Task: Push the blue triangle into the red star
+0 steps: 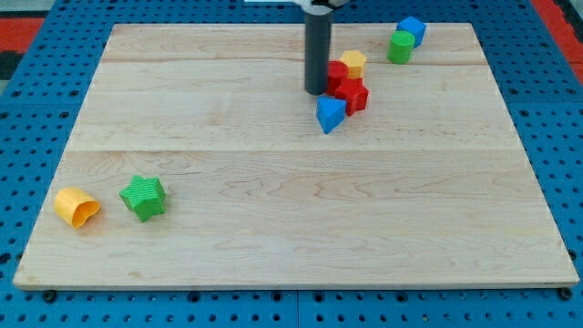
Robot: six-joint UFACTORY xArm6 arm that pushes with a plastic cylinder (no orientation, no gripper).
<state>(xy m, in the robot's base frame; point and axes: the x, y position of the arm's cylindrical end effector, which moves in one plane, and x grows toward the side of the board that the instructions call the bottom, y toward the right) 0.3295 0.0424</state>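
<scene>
The blue triangle (331,115) lies on the wooden board (291,210) just right of the middle, near the view's top. The red star (352,95) sits right above and to the right of it, and the two touch. A second red block (337,75) lies just above the star, against a yellow block (353,63). My tip (316,92) stands upright at the left side of the red blocks, just above and left of the blue triangle.
A green block (400,46) and a blue cube (412,30) sit together at the top right. A green star (143,197) and a yellow cylinder on its side (76,207) lie at the bottom left. A blue pegboard (36,137) surrounds the board.
</scene>
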